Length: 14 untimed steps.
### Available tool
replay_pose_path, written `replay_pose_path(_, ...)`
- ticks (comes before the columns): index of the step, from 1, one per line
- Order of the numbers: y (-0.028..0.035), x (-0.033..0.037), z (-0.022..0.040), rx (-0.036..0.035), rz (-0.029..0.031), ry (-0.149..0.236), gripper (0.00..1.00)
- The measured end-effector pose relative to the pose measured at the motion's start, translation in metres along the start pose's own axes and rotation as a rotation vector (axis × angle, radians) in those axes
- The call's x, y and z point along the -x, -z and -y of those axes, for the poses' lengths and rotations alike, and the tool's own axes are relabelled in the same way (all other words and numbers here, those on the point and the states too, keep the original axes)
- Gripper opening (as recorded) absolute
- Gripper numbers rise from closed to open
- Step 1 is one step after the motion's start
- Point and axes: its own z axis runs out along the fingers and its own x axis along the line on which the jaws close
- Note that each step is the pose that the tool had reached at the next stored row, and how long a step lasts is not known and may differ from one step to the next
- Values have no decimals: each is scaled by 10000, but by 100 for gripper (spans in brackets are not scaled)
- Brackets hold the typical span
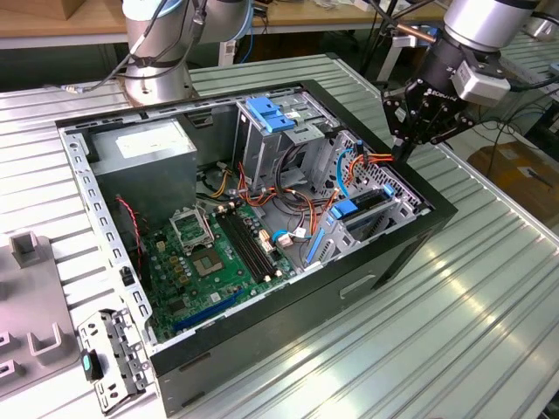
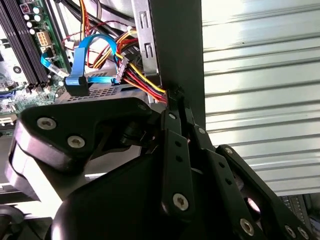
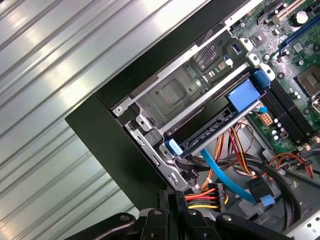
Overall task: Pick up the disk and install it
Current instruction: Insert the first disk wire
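**A:** What are the fingers doing?

**B:** I'm watching the gripper (image 1: 403, 155) hanging tip-down over the case (image 1: 376, 262), at the rim on the exterior view's right. Its fingers (image 2: 171, 131) are lying nearly closed, most likely with a plug's wires held between them.

**A:** What is crowding them?

**B:** In the first wrist view, a plug (image 3: 212, 194) with red, yellow and black wires is sitting just beside the fingertips. A blue cable (image 3: 222, 172) is running past it. I can't tell whether the tips are touching the plug itself. The case's black wall is standing right next to them, with the ribbed table (image 1: 472, 323) lying beyond it. The motherboard (image 1: 210, 253) is lying on the case floor, well apart.

**A:** And the disk?

**B:** The disk (image 3: 210, 131) is sitting in the metal bay (image 3: 172, 95) in that same corner. It's lying edge-on to me, with its blue bracket showing at both ends. It's resting near the fingertips, just past the plug, and apart from them.
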Motion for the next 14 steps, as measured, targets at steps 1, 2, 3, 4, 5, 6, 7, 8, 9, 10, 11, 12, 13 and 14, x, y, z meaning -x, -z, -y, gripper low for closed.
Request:
replay_pose_path(1, 1, 1, 0, 1, -1, 1, 17)
replay_pose_path(2, 1, 1, 0, 1, -1, 0, 17)
replay_pose_path(3, 1, 2, 0, 1, -1, 0, 17)
replay_pose_path(4, 1, 2, 0, 1, -1, 0, 17)
replay_pose_path(5, 1, 2, -1, 1, -1, 0, 17)
replay_pose_path(6, 1, 2, -1, 1, -1, 0, 17)
replay_pose_path(7, 1, 2, -1, 1, -1, 0, 17)
replay_pose_path(8, 1, 2, -1, 1, -1, -5, 17)
replay_pose_path(9, 1, 2, -1, 1, -1, -34, 17)
replay_pose_path(10, 1, 2, -1, 2, -2, -117, 17)
replay_pose_path(11, 1, 2, -1, 2, -4, -251, 17)
replay_pose_path(12, 1, 2, -1, 3, -6, -410, 17)
replay_pose_path(13, 1, 2, -1, 4, -9, -623, 17)
replay_pose_path(14, 1, 2, -1, 5, -11, -728, 17)
